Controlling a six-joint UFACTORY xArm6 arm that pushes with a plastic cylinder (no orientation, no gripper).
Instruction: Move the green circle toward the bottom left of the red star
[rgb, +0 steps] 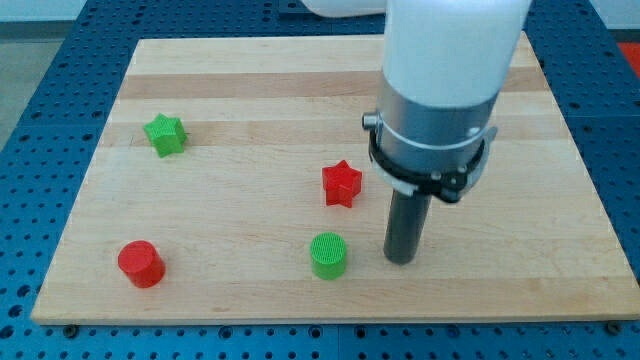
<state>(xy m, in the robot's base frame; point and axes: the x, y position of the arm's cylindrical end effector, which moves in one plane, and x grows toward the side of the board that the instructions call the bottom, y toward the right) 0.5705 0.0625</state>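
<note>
The green circle (328, 254) sits near the board's bottom edge, just below and slightly left of the red star (342, 183). My tip (402, 258) rests on the board to the right of the green circle, a short gap apart from it, and below right of the red star. The arm's white and grey body rises above the tip and hides part of the board at the view's upper right.
A green star (165, 134) lies at the view's left. A red circle (140, 263) lies at the bottom left. The wooden board (250, 90) rests on a blue perforated table (40, 90); its bottom edge is close below the green circle.
</note>
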